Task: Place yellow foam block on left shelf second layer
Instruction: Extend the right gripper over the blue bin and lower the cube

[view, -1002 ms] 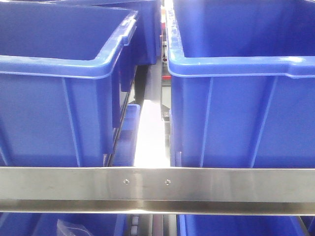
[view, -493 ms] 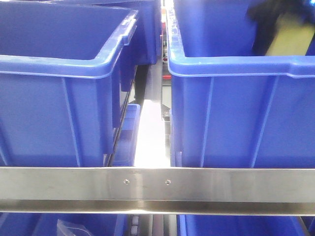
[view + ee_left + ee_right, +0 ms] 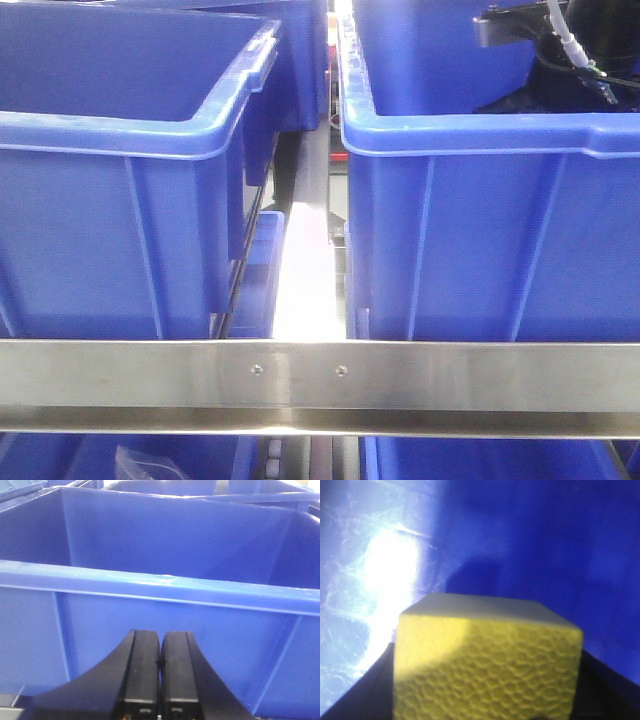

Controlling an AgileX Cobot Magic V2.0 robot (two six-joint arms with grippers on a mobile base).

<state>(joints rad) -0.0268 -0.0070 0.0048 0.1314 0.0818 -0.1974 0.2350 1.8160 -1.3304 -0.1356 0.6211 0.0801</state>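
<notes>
Right gripper [image 3: 485, 715] seems to hold the yellow foam block [image 3: 487, 665] inside a blue bin [image 3: 480, 230]; left gripper [image 3: 160, 662] is closed tight.

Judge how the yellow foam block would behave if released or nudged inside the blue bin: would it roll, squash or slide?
The yellow foam block has flat faces and crisp edges, so it probably sits rather than rolls. Its pitted, sponge-like surface suggests it is light and squashes under pressure. That matte texture likely resists sliding.

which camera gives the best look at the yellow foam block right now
The right wrist view: the yellow foam block fills the frame between the right gripper's dark fingers, above a blue bin's floor. The front and left wrist views show none of it.
</notes>
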